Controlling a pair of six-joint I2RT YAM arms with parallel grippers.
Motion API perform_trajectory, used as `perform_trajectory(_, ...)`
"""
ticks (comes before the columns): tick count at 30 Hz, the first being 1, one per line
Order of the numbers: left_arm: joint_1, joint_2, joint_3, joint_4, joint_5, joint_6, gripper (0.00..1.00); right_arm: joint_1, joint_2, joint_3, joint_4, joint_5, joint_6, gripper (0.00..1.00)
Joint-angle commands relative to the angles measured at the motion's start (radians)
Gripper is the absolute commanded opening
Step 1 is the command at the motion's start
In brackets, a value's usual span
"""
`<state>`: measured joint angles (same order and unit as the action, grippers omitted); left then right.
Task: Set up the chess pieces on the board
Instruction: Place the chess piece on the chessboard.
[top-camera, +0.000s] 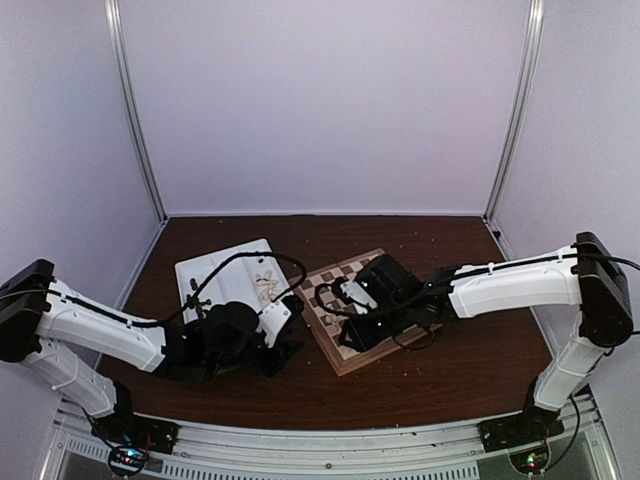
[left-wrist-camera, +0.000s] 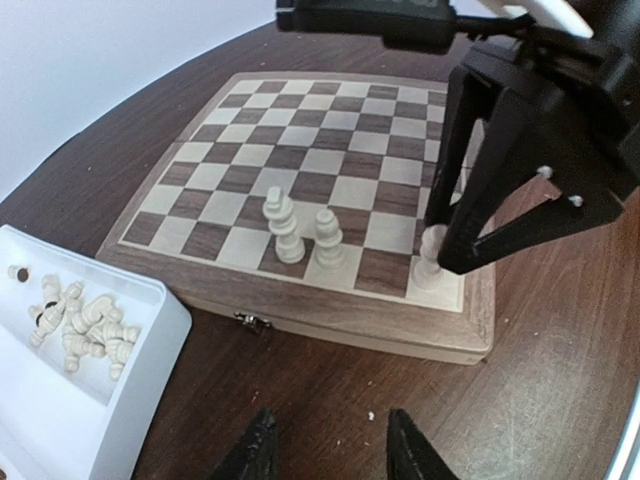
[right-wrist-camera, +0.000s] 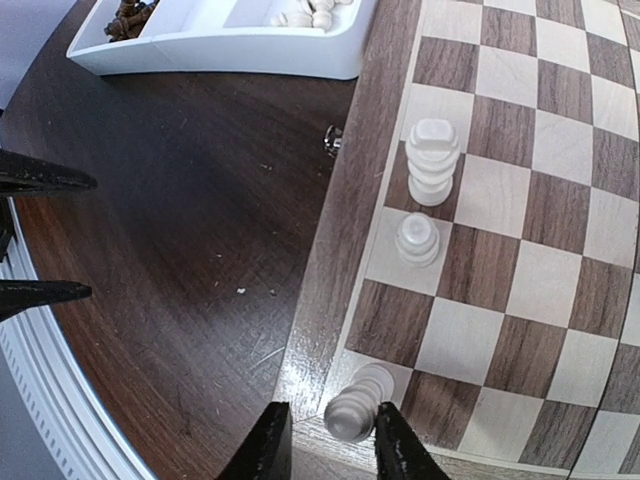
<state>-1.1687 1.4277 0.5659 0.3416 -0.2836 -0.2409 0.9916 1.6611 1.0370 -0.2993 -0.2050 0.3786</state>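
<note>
The board (top-camera: 322, 283) (left-wrist-camera: 300, 160) (right-wrist-camera: 540, 200) lies on the dark table. Three cream chess pieces stand in its near row: a tall one (left-wrist-camera: 283, 228) (right-wrist-camera: 434, 160), a shorter one (left-wrist-camera: 326, 238) (right-wrist-camera: 418, 238) and one on the corner square (left-wrist-camera: 432, 258) (right-wrist-camera: 355, 410). My right gripper (right-wrist-camera: 328, 425) (top-camera: 350, 335) hangs over that corner piece with its jaws open around it, a gap showing on the left side. My left gripper (left-wrist-camera: 328, 440) (top-camera: 285, 350) hovers open and empty over bare table in front of the board's edge.
A white compartmented tray (left-wrist-camera: 150, 300) (top-camera: 215, 265) (right-wrist-camera: 250, 45) sits left of the board, holding loose cream pieces (left-wrist-camera: 85, 325) and dark pieces (right-wrist-camera: 125, 15). A small metal clasp (left-wrist-camera: 252, 320) is on the board's side. The right arm reaches across the board's right part.
</note>
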Motion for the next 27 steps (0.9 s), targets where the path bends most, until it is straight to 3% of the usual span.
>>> perform_trajectory(1,0.006,-0.021,0.037,-0.083,-0.065,-0.032,0.37,0.009,-0.003,0.016,-0.006,0.043,-0.004,0.34)
perform_trajectory(6,0.006,-0.014,0.08,-0.173,-0.114,-0.067,0.38,0.009,-0.026,0.014,0.004,0.046,0.002,0.46)
perform_trajectory(8,0.006,-0.004,0.13,-0.279,-0.187,-0.143,0.48,0.009,-0.049,0.01,0.011,0.056,0.003,0.49)
perform_trajectory(14,0.006,0.041,0.25,-0.376,-0.03,-0.125,0.52,0.006,-0.193,-0.071,0.06,0.181,0.022,0.5)
perform_trajectory(20,-0.012,0.221,0.513,-0.558,0.114,-0.243,0.55,-0.031,-0.411,-0.271,0.184,0.32,0.083,0.52)
perform_trajectory(27,-0.047,0.419,0.847,-0.849,0.095,-0.325,0.59,-0.094,-0.62,-0.398,0.088,0.442,0.048,0.54)
